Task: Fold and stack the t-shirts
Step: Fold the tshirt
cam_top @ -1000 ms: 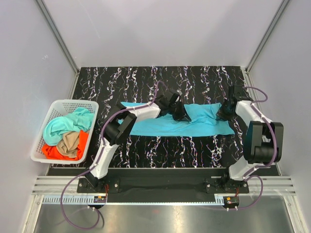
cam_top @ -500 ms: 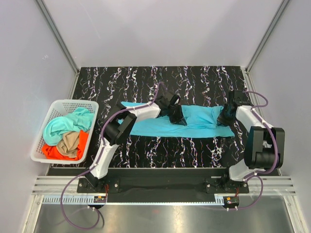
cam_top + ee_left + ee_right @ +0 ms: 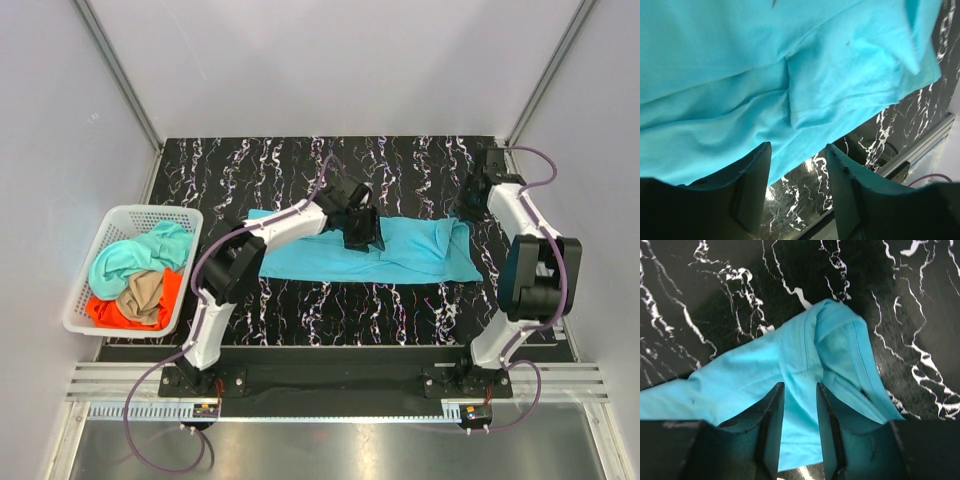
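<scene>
Basket: white lattice basket (image 3: 80,290) at 9 o'clock, off the desk's (image 3: 330,310) left edge.
Waiting pile: mint-teal t-shirt (image 3: 135,255) on top, the tan t-shirt (image 3: 142,292) under it, and the orange-red t-shirt (image 3: 110,315) at the bottom, all crumpled inside the basket.
Cyan t-shirt (image 3: 410,250): mid-desk, lying flat as a long band from 9 to 3 o'clock, with layers overlapped and rumpled at the 3 o'clock end.
Left tool (image 3: 797,190): over the band's middle, fingers clearly apart, nothing between them, cloth below.
Right tool (image 3: 799,425): at 2 o'clock of the band's right end, above bare desk. Fingers are parted by a narrower gap and grip nothing.
Handling: light, limp, thin knit. It likely drapes and drags rather than keeping shape, so a one-point lift would probably undo the fold.
Where to hold: probably pinch all layers at the end corners, both tools together, and carry the end low across.
</scene>
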You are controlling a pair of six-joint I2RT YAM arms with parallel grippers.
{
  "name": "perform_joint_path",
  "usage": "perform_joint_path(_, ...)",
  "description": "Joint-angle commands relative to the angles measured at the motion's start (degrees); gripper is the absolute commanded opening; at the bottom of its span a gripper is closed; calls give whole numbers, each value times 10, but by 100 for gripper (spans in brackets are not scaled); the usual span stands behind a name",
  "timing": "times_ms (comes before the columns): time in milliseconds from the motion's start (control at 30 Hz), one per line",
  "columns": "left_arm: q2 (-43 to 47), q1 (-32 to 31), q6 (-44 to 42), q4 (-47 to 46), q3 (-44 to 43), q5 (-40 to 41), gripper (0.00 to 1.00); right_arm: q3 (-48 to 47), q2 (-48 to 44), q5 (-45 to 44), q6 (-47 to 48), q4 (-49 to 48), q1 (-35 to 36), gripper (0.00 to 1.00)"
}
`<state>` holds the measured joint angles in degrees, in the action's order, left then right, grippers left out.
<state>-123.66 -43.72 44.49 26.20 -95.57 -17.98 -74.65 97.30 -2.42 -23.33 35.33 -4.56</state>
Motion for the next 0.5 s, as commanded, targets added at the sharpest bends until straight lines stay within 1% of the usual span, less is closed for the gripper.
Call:
perform_joint_path(0, 50, 24, -47, 35, -42, 52, 54, -45, 47, -27, 21, 18, -2, 40)
perform_joint_path(133, 41, 65, -64, 51, -52, 63, 55, -73, 80, -36, 20, 24, 9, 41)
perform_joint_path(300, 24, 127, -89, 62, -45, 98, 55, -111, 117, -88, 23, 32, 42, 41)
perform_joint_path(333, 19, 136, -92, 61, -45, 100, 56, -118, 123, -98, 25, 35, 43, 41)
perform_joint_path(367, 15, 151, -94, 63, -47, 99, 56, -132, 137, -105, 27, 40, 65, 41)
perform_joint_path(467, -7, 176, -101, 68, -58, 95, 56, -154, 163, -122, 31, 49, 80, 40)
